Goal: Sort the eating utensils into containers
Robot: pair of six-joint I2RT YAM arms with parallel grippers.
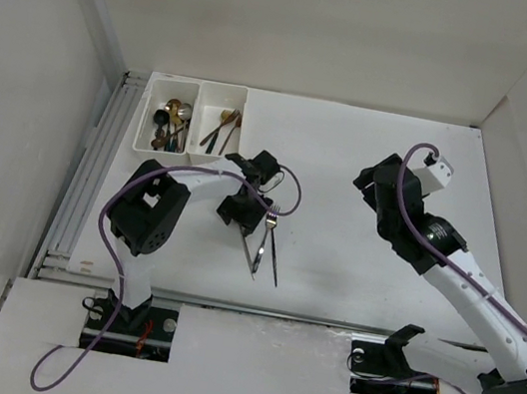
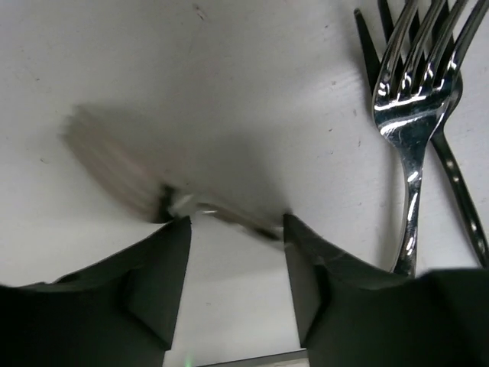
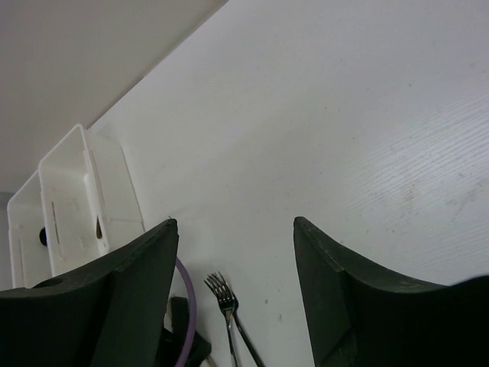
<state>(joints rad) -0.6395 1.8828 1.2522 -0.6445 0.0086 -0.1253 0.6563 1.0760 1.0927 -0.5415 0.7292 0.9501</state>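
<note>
Left gripper [image 2: 237, 229] is low over the table [image 1: 352, 273], on the near side of the containers [image 1: 195, 117], a little to their right. My fingers [image 2: 164, 260] are spread. A blurred utensil [image 2: 145, 172] lies across the tips. It's too smeared to call fork or spoon, and I can't tell if I'm touching it. Nothing is pinched.

Right gripper [image 3: 234, 222] hangs above the table, well off to the right of the containers, with the jaws wide apart and nothing between them.

Surface: white tabletop with faint grain and small scuffs. White walls [image 1: 22, 66] close it in on the left, back and right. A metal rail [image 1: 94, 179] runs along the table edge just left of the containers. A purple cable [image 1: 108, 222] loops off my left arm.

Silver fork [image 2: 412, 115] and dark fork [image 2: 458, 183] lie on the table, nearer than the containers and apart from them. The silver one lies partly on top of the dark one.

View differences:
- Only the top camera looks into the containers. It shows gold, copper and dark spoons [image 1: 167, 125] in the left one and a few utensils [image 1: 222, 129] in the right one.
- The right wrist sees the containers from the side, so their contents are mostly hidden. It also catches the silver fork's tines and a bit of the cable.
- The left wrist has no containers in frame. It's the closest view showing the two forks overlapping.
</note>
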